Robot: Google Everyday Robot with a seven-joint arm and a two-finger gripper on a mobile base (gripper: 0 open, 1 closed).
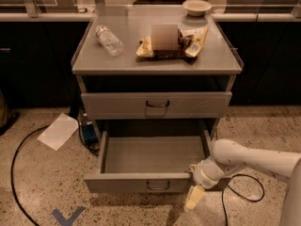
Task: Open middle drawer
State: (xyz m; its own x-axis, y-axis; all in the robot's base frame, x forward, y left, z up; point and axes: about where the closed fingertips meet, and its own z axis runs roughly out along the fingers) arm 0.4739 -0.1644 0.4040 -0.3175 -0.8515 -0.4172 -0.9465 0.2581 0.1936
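Camera view: gripper (194,197) low at right front corner of pulled-out middle drawer (150,157), perhaps touching; handle (157,186) lies leftward; grip state: open.

One cabinet (225,69) stood there, with two drawers showing: one shut drawer (117,105) and one pulled-out middle drawer (122,182), each with one handle. On top lay one bottle (109,40), one bowl (197,6) and a heap of snack packets (195,36), too bunched to count. The floor held one sheet of paper (59,131), one blue box (88,132) and two black cables (19,173). One gripper (194,197) hung at the open drawer's front right corner.
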